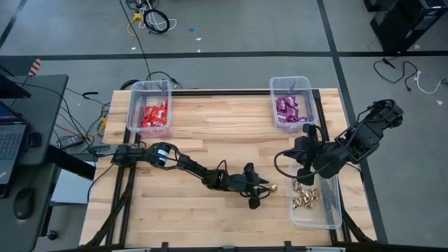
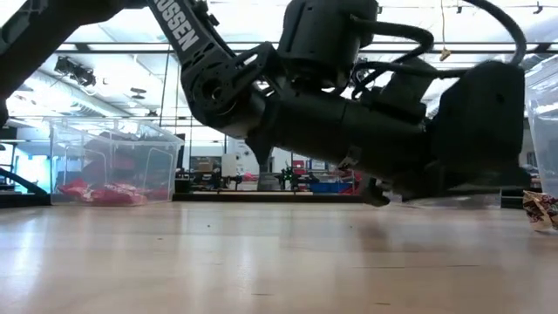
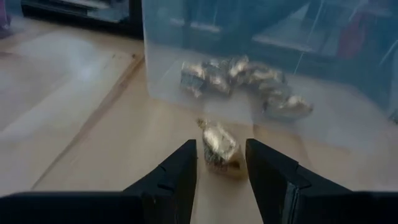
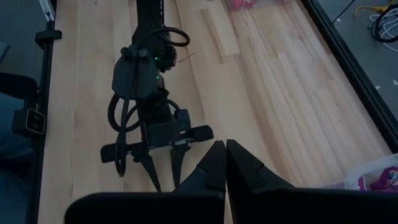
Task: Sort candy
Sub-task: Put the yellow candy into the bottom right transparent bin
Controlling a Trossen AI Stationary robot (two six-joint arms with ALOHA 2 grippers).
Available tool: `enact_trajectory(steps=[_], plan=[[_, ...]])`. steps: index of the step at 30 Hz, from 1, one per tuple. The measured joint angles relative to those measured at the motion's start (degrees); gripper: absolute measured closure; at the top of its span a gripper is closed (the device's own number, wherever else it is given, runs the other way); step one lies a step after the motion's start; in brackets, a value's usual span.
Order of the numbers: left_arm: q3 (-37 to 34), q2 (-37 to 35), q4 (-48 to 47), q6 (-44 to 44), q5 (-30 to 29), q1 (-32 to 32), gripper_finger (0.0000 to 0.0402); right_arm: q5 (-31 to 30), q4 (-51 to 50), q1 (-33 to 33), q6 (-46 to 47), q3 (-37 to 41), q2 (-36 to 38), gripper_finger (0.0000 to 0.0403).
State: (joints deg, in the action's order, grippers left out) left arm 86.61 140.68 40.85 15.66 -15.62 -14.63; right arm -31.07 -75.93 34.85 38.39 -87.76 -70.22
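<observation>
1. Here, in the high view, the left arm is reaching across the table [image 1: 210,140] and its left gripper [image 1: 264,187] is sitting low, near the clear bin [image 1: 329,210] at the right edge. A gold piece [image 1: 272,187] is lying at its fingertips, just beside that bin. More gold pieces [image 1: 304,196] are lying inside the bin. Red packets [image 1: 155,115] are filling the far left bin [image 1: 133,105], and purple packets [image 1: 287,110] are filling the far right bin [image 1: 308,94]. The right gripper [image 1: 302,175] is hanging over the near bin's far end.

2. In the low view, the left arm is filling most of the picture, close to the wood. The bin with red packets [image 2: 105,194] is standing far off. Whether the fingers are holding something, I cannot tell from here.

3. In the left wrist view, the left fingers [image 3: 180,171] are standing partly open, and the gold piece [image 3: 219,144] is lying on the wood between their tips. I cannot tell whether they are touching it. The bin wall [image 3: 186,37] is standing just behind it, with the gold pieces [image 3: 242,81] inside.

4. In the right wrist view, the right fingers [image 4: 214,165] are pressing together with nothing between them. The left gripper [image 4: 163,168] is showing farther off, with a gap between its fingers.
</observation>
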Motion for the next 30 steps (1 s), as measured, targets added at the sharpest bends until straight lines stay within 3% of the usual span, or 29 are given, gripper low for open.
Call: enact_trajectory(steps=[30], plan=[[2.9,3.8,4.3,-1.5,0.8,-0.8,0.026,-0.1,0.0,0.0,-1.0,0.0,0.0,0.0403]])
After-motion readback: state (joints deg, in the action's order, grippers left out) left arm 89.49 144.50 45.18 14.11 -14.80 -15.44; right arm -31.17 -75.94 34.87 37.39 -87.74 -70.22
